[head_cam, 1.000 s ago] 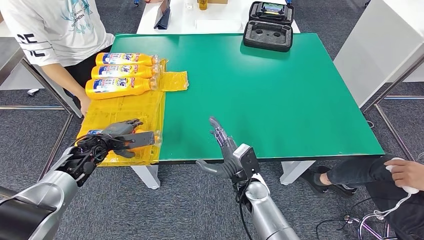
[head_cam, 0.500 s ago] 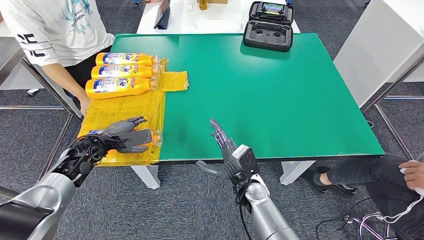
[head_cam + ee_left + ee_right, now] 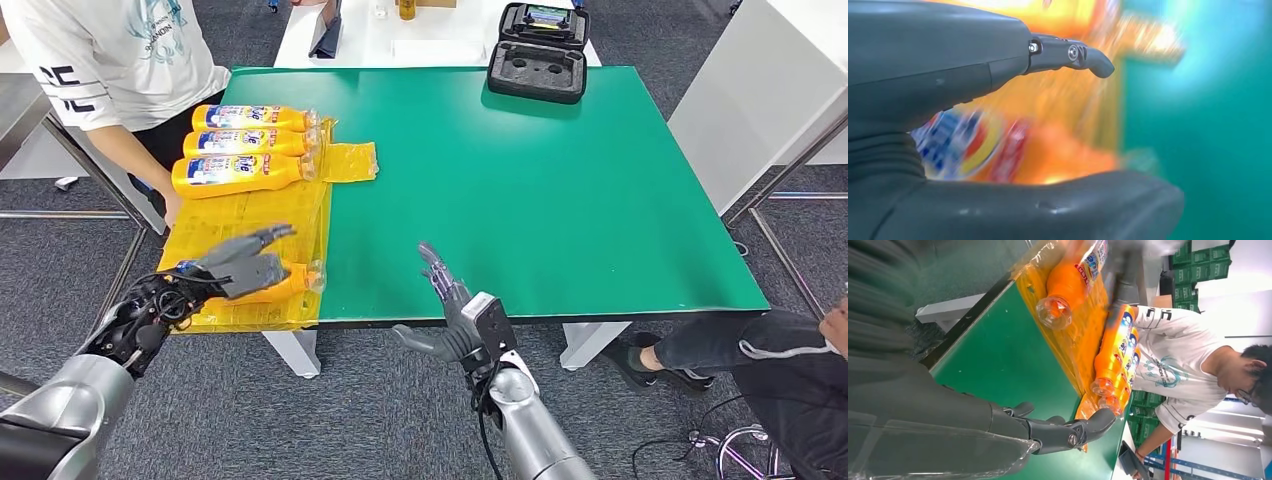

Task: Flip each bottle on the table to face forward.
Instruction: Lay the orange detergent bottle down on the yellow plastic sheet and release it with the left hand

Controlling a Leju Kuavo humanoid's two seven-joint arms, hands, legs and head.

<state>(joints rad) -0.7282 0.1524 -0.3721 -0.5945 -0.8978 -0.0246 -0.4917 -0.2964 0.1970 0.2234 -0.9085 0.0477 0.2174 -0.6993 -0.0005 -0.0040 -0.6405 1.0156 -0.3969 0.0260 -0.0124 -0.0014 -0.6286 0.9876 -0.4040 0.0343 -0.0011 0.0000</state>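
Three orange bottles (image 3: 238, 172) lie side by side, labels up, at the far end of a yellow plastic sheet (image 3: 250, 215) along the left side of the green table (image 3: 520, 180). A fourth orange bottle (image 3: 290, 281) lies near the front edge, cap towards the table's middle. My left hand (image 3: 243, 265) is over its base end with fingers stretched out above it and the thumb beside it. The left wrist view is blurred and shows the bottle (image 3: 978, 145) between a raised finger and the thumb, with a gap. My right hand (image 3: 450, 300) hovers open at the front edge, fingers straight.
A person in a white shirt (image 3: 110, 60) stands at the table's far left corner, an arm by the sheet. An open black case (image 3: 538, 52) sits at the far edge. Another person (image 3: 780, 350) sits low at the right. White tables stand behind and to the right.
My left hand's fingers have lifted and straightened off the near bottle, and the hand has drawn back a little, uncovering more of the bottle. The right hand has barely moved.
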